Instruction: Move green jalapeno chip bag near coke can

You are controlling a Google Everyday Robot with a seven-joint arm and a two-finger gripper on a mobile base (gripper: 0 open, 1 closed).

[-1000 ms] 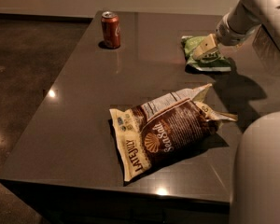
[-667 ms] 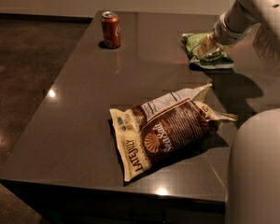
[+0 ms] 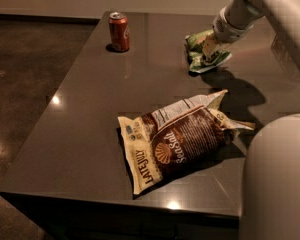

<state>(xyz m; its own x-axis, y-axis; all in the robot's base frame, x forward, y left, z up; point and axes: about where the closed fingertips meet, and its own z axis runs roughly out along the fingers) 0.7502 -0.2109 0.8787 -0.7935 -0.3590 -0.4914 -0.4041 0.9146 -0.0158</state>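
**Q:** What differs from the earlier frame?
**A:** The claw point(image 3: 208, 48) and the green chip bag point(image 3: 196, 50) sit further left than a second ago, nearer the red can point(image 3: 119, 31). The can and the brown bag point(image 3: 177, 141) lie where they were.

**Q:** In what state is the claw?
**A:** It is closed on the green chip bag, pinching its crumpled right part. The white arm point(image 3: 262, 4) reaches down to it from the upper right.

**Q:** Where is the green bag?
**A:** It is at the far right part of the bench point(image 3: 90, 114), with a dark shadow just below it and to the right. Whether it touches the surface cannot be told. It is well apart from the can, which stands upright near the far left corner.

**Q:** What of edges and open room?
**A:** Bare bench surface runs between the green bag and the can. The brown bag lies flat toward the near edge, one corner close to that edge, well apart from both.
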